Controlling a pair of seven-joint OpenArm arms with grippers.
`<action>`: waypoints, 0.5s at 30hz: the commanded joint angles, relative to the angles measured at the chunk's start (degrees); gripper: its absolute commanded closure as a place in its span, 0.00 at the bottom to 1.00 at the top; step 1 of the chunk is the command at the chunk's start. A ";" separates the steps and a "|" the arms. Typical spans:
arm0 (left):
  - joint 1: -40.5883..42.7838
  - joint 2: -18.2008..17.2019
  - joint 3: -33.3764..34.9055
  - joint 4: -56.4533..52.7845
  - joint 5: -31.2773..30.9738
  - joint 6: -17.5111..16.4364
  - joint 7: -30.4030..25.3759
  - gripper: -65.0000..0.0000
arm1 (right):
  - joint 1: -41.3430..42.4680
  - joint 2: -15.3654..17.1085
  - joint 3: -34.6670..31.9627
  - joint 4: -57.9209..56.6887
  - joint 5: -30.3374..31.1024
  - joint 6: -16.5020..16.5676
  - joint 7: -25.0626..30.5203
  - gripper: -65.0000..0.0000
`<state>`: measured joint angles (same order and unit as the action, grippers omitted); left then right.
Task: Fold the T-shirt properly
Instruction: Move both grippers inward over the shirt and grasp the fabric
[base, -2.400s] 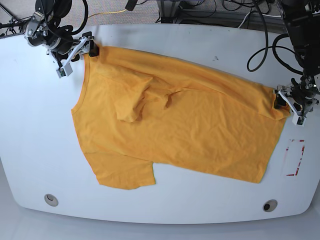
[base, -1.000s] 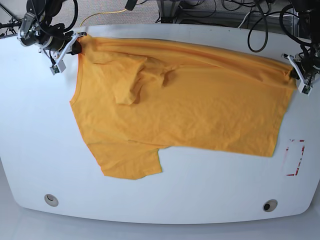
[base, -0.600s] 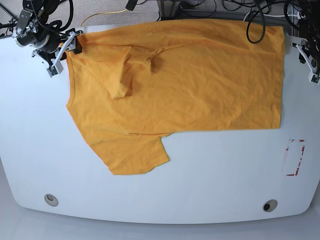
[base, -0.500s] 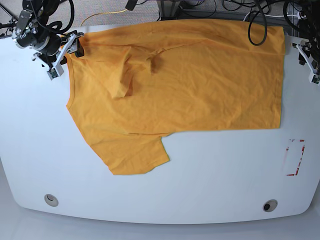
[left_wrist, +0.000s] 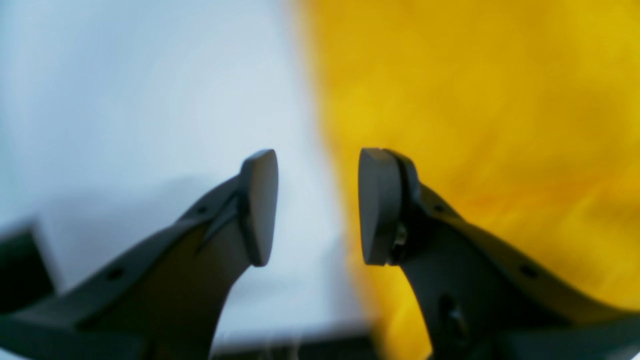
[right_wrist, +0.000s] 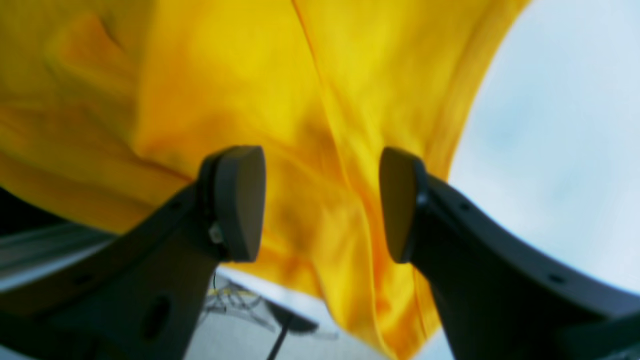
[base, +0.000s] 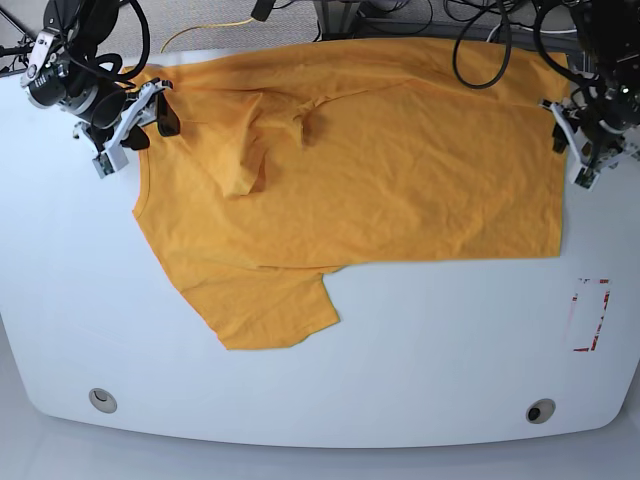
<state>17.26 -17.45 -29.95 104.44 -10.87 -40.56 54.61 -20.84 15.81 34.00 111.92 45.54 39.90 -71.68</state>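
Note:
The orange-yellow T-shirt (base: 380, 170) lies spread on the white table (base: 400, 390), its plain side up. One sleeve is folded onto the body and the other points toward the near edge. My right gripper (base: 141, 124) hovers open at the shirt's left corner. In the right wrist view, the open right gripper (right_wrist: 320, 205) shows the T-shirt (right_wrist: 225, 75) behind the gap, not pinched. My left gripper (base: 573, 142) stands open at the shirt's right edge. In the left wrist view, the left gripper (left_wrist: 317, 207) frames bare table (left_wrist: 150, 100) beside the T-shirt (left_wrist: 475, 100).
A red-marked rectangle (base: 588, 315) sits on the table at the right. Two round holes (base: 102, 400) (base: 540, 411) lie near the front edge. Cables (base: 400, 15) run behind the far edge, where the shirt's top edge lies.
Both grippers pulled the shirt toward the far edge, then let go and opened. Since then the right gripper has shifted slightly nearer, and the left has come inward to the shirt's right edge.

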 joint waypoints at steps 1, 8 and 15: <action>-1.04 2.11 -0.07 -0.14 4.94 0.56 -0.68 0.62 | 1.63 0.67 -0.02 0.83 3.03 0.10 0.87 0.48; -10.44 5.63 3.19 -7.17 14.52 0.56 -0.68 0.62 | 5.59 -0.82 -6.09 0.74 1.27 0.10 0.78 0.48; -16.77 5.19 3.36 -14.55 15.93 0.56 -0.76 0.62 | 10.77 -3.90 -9.08 -2.86 -8.04 0.10 1.13 0.48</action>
<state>2.63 -11.20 -26.55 90.50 5.63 -40.12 54.65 -12.25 11.92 25.04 109.80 38.87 39.92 -71.44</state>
